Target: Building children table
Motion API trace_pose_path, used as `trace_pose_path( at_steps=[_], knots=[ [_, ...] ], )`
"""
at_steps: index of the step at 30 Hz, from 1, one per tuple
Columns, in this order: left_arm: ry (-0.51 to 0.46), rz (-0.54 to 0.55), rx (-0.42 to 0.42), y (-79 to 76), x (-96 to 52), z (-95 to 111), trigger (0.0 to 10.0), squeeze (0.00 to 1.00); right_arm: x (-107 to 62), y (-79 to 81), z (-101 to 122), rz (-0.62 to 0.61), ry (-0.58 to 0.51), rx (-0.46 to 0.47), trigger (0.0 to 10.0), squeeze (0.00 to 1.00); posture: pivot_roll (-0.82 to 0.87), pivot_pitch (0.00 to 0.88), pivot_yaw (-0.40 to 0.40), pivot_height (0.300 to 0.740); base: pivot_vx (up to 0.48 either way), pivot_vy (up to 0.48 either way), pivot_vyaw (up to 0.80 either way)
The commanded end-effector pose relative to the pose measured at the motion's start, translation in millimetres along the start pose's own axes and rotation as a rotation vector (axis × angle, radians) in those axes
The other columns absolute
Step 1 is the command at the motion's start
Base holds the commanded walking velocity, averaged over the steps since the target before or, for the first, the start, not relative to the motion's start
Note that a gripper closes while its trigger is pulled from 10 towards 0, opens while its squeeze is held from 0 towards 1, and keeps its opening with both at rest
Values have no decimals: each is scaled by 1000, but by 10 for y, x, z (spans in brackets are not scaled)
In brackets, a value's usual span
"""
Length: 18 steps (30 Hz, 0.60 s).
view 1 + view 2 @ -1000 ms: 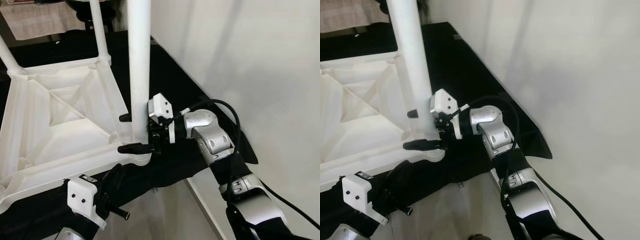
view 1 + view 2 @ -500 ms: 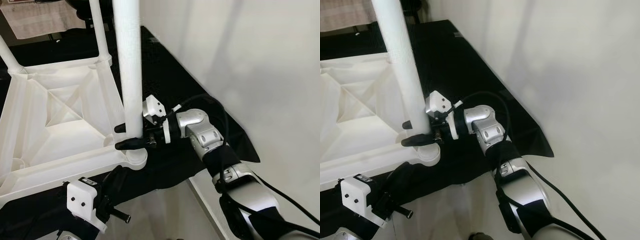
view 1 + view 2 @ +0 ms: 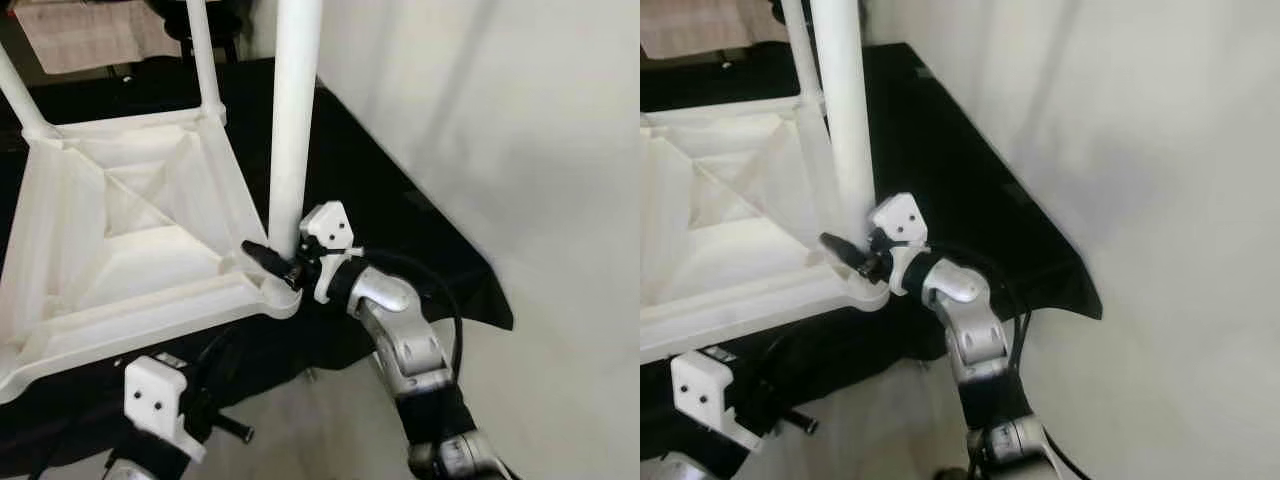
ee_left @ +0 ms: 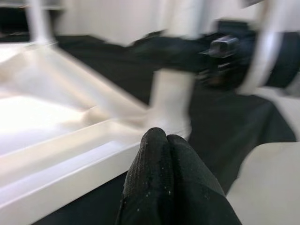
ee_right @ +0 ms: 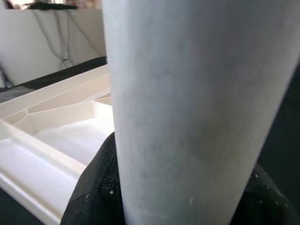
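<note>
A white plastic table top lies upside down on a black cloth. A thick white leg stands in its near right corner socket. My right gripper is shut on this leg just above the socket. In the right wrist view the leg is pressed between the black fingers. My left gripper is below the table top's near edge, shut on nothing, with its wrist low on the left. Two thinner legs stand at the far corners.
The black cloth ends at a sharp corner on the right, beside a white wall. Pale floor lies beyond the cloth's near edge. A beige cloth hangs at the back.
My right wrist has swung round the leg while gripping it, and its forearm now comes up from below. The leg's top now stands further to the right. The head view has also shifted.
</note>
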<state>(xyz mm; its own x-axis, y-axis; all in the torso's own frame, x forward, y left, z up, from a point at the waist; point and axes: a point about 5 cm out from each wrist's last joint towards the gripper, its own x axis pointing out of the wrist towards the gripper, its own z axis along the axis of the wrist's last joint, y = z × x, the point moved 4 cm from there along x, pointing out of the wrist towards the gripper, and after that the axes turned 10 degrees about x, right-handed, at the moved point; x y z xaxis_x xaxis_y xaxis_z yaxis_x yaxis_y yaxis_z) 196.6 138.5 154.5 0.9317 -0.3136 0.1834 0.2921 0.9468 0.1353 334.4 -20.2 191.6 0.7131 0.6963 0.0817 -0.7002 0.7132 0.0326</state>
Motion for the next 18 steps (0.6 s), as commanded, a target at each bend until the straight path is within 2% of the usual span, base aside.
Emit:
trace_pose_path(
  at_steps=[1,6,7,10,11,12,13,14,15,16,17,18],
  knots=[
    [16,-19,6,14,2,-33,10000,0,-3,63,-138,-21,84,-13,0,0,-102,154,-56,740,0,0,0],
    [17,-25,8,22,16,-48,10000,0,46,153,-158,26,116,0,0,0,-100,147,-62,740,0,0,0],
    [16,-18,9,30,15,-46,10000,0,65,200,-117,54,101,-26,8627,0,-104,146,-61,740,0,0,0],
    [15,-13,10,35,15,-45,10000,0,75,233,-87,72,90,-45,8627,0,-105,145,-63,740,0,0,0],
    [14,-11,10,36,16,-44,10000,0,95,305,-41,124,80,-47,10000,0,-102,145,-66,740,0,0,0],
    [14,-11,10,36,16,-44,10000,0,95,305,-41,124,80,-47,10000,0,-102,145,-66,740,0,0,0],
    [14,-13,10,32,19,-45,10000,0,123,393,6,225,75,-52,10000,1000,-99,143,-64,740,0,0,0],
    [14,-13,10,32,19,-45,10000,0,123,393,6,225,75,-52,10000,1000,-99,143,-64,740,0,0,0],
    [15,-16,9,25,21,-46,10000,0,136,452,55,310,68,-48,10000,1000,-100,143,-65,740,0,0,0],
    [15,-16,9,25,21,-46,10000,0,136,452,55,310,68,-48,10000,1000,-100,143,-65,740,0,0,0],
    [14,-19,8,17,24,-45,10000,0,152,497,107,440,54,-65,10000,1000,-100,143,-64,740,0,0,0],
    [14,-19,8,17,24,-45,10000,0,152,497,107,440,54,-65,10000,1000,-100,143,-64,740,0,0,0]
  ],
)
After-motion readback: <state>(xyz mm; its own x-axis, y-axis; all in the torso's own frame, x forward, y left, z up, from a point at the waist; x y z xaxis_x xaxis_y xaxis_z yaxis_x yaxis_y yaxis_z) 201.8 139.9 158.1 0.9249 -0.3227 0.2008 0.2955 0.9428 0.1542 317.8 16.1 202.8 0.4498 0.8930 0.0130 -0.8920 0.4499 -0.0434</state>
